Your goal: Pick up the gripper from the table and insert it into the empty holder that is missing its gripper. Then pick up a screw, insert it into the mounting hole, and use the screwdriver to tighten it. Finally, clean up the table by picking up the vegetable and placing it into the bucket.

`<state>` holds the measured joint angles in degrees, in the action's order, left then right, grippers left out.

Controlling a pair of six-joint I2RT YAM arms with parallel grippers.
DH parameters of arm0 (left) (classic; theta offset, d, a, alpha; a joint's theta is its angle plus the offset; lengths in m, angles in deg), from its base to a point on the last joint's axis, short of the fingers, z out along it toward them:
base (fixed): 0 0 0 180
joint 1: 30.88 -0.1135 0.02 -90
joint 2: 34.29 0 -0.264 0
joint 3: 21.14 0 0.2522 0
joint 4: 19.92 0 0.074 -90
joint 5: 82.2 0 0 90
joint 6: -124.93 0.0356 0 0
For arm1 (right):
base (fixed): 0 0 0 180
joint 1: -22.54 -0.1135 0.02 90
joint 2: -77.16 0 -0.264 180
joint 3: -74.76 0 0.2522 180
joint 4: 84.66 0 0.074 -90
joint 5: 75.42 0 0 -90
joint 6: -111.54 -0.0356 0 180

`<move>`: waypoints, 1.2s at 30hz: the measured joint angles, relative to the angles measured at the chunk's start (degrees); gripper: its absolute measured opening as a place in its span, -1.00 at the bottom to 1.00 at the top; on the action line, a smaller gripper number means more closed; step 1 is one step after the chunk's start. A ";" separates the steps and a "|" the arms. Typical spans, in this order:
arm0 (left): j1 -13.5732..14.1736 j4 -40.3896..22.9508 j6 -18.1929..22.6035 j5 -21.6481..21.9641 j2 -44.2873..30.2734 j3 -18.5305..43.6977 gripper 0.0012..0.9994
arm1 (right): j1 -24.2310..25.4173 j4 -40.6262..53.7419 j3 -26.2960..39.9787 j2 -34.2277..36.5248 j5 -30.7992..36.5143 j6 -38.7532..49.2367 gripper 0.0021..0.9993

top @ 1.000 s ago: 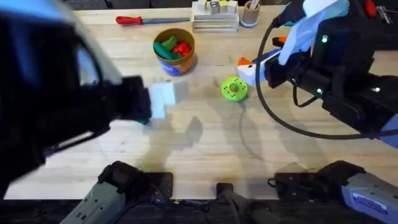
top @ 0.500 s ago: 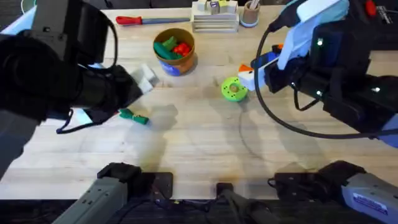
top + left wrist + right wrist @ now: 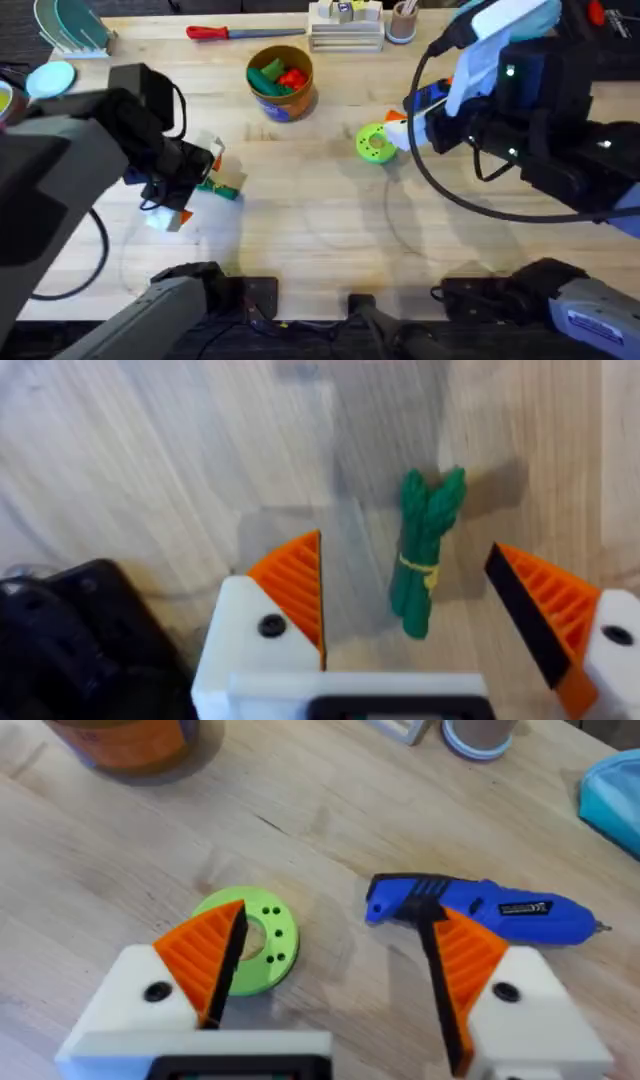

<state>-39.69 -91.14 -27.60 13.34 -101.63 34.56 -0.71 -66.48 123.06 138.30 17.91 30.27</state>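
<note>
Swung down out of the blur close under the camera within the last second: left gripper [image 3: 195, 190] now low over the table, poised over the vegetable [image 3: 219, 189], so cleanup looks to be the step in hand. Fingers spread wide, orange pads [image 3: 295, 582] flanking the vegetable [image 3: 424, 552] on the wood, lying between them but untouched, nearer neither pad clearly. Farther right, bucket [image 3: 281, 82] at the table's back, already holding toy items. Right gripper [image 3: 335, 970] open too, hovering with the green ring [image 3: 256, 940] and the screwdriver [image 3: 480, 907] lying beneath.
</note>
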 joint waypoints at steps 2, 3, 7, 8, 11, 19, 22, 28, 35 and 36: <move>-0.75 3.85 -0.49 -0.66 -0.96 -2.16 0.99 | 0.00 0.00 0.00 0.00 0.00 0.00 0.98; -0.82 5.42 -0.59 -1.01 -1.45 -2.94 0.99 | 0.00 0.00 0.00 -0.01 0.00 -0.01 0.98; -0.82 10.21 -0.92 -1.45 -4.13 -4.85 0.99 | 0.00 0.00 0.00 -0.02 0.00 -0.01 0.99; -0.84 10.56 -0.91 -1.06 -4.73 -4.75 0.99 | 0.00 0.00 0.00 -0.02 0.00 -0.02 0.98; -1.08 10.34 -0.98 0.04 -5.64 -4.49 0.71 | 0.00 0.00 0.00 -0.02 0.00 -0.02 0.98; -1.25 11.27 -0.93 -3.78 -5.91 -3.89 -0.97 | 0.00 -0.01 0.00 0.00 0.00 -0.01 0.98; -1.14 10.51 0.28 -7.84 -5.24 -3.53 -0.96 | 0.00 0.00 0.00 0.00 0.00 -0.02 0.98; 2.16 11.40 3.94 -12.93 -1.23 4.31 -0.97 | 0.00 0.02 0.00 0.00 0.00 0.00 0.98; 11.49 28.06 6.39 -14.47 1.41 11.29 -0.97 | 0.00 0.02 0.00 -0.02 0.00 -0.02 0.99; 13.04 30.37 6.44 -14.65 1.38 11.34 -0.97 | 0.00 0.02 0.00 -0.02 0.00 0.00 0.98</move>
<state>-26.65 -60.77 -21.16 -1.31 -100.25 45.89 -0.71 -66.46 123.06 138.28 17.91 30.27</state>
